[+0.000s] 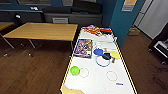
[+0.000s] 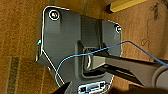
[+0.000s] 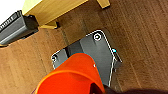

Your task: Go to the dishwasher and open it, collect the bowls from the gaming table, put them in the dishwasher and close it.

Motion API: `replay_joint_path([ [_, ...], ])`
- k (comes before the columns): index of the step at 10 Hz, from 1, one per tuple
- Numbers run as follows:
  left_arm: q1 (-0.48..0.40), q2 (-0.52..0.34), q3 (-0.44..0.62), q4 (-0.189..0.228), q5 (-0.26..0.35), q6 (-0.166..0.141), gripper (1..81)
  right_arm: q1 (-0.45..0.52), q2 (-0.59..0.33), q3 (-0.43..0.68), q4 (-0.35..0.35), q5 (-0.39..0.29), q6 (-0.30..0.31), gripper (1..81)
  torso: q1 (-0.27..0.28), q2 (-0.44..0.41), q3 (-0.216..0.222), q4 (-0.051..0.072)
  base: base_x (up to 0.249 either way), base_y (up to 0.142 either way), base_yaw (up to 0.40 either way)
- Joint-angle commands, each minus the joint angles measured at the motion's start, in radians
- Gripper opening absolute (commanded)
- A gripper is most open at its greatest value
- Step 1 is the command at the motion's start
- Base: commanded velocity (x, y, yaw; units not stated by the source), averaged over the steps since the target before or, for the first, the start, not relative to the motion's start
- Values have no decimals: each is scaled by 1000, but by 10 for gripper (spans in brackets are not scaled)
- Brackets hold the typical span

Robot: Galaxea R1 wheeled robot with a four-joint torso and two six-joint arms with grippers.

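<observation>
The gaming table (image 1: 100,82) stands straight ahead, long and white-topped, with a colourful board game (image 1: 83,48) on it. A green bowl (image 1: 74,70) sits near its left edge. Farther back are a blue bowl (image 1: 98,52) and a pale yellow bowl (image 1: 115,54), with a small dark thing between them. In the right wrist view an orange cup (image 3: 72,75) hangs close over the wooden floor, and my right gripper (image 3: 98,88) seems shut on it. The left wrist view holds the robot's dark plate and a blue cable (image 2: 75,56). The dishwasher is out of view.
A blue ring (image 1: 102,61) and two clear rings (image 1: 83,72) lie on the white top, with game boxes (image 1: 96,30) at its far end. A yellow-topped table (image 1: 42,31) stands to the left. A blue pillar (image 1: 122,22) rises to the right, with a dark chair (image 1: 160,45) beyond.
</observation>
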Motion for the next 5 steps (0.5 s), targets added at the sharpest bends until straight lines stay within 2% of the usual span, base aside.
replay_joint_path([
  [1, -120, -232, 240, 0, 26, -30, 811, 5, -12, 10, -59, -32, -9, 10, 0, 0, 0, 0, 0, 0, 0],
  [3, -235, -378, 389, -2, 35, -99, 811, 5, 25, -2, -62, -32, -9, 10, 0, 0, 0, 0, 0, 0, 0],
  [4, -308, -434, 444, -3, 40, -122, 811, 8, 38, -7, -62, -32, -10, 10, 0, 0, 0, 0, 0, 0, 0],
  [5, -383, -482, 485, -3, 58, -162, 811, 11, 44, -7, -62, -32, -9, 10, 0, 0, 0, 0, 0, 0, 0],
])
